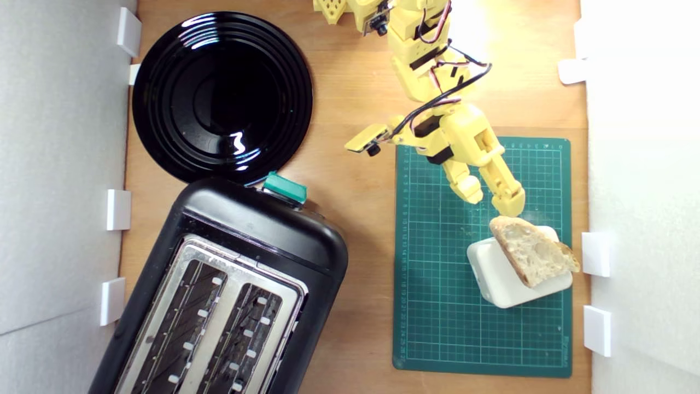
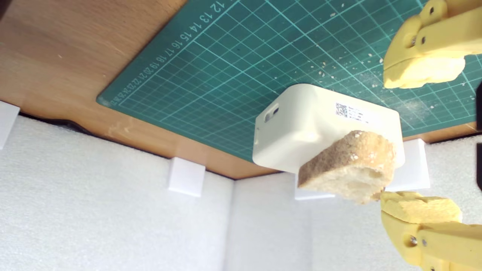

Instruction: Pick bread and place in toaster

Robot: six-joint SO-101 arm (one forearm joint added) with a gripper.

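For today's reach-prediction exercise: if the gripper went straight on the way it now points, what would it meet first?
Most likely the bread, lying on the white block just ahead of the open gripper. One fingertip already looks close to its crust; depth is uncertain.

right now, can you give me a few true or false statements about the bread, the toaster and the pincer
1. The bread lies on top of a white block. True.
2. The pincer is shut on the bread. False: its jaws are open, and in the exterior view one tip sits right at the slice's edge.
3. Both slots of the toaster are empty. True.
4. The white block sits on the black plate. False: it sits on the green mat.
5. The toaster stands on the green mat. False: it stands on the bare wooden table, to the exterior view's left of the mat.
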